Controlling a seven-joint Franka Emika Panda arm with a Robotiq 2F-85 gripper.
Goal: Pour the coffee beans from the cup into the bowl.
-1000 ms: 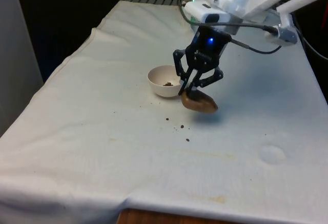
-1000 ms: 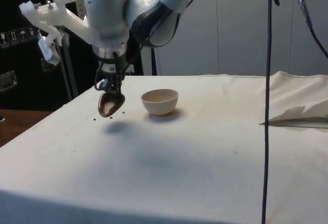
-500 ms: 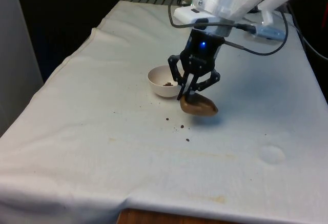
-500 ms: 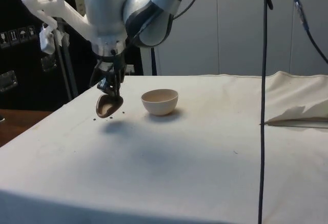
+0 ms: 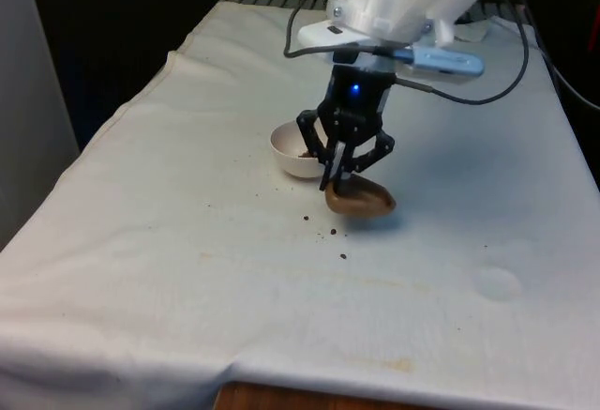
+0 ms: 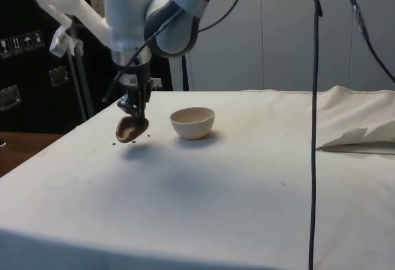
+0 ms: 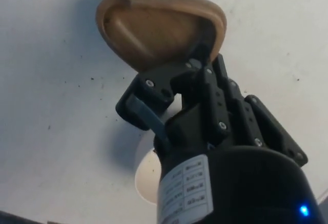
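Front view: the gripper (image 5: 339,178) is clamping a brown cup (image 5: 360,200) by its rim, tipped sideways just above the surface (image 5: 187,269), beside the white bowl (image 5: 292,160). Side view: loose beans (image 6: 117,142) are lying under the cup (image 6: 129,130). Wrist view: the cup's (image 7: 154,26) hollow is showing bare.

One brown cup (image 5: 359,200), one white bowl (image 5: 292,150), several loose beans (image 5: 332,233) on cloth (image 5: 169,241).
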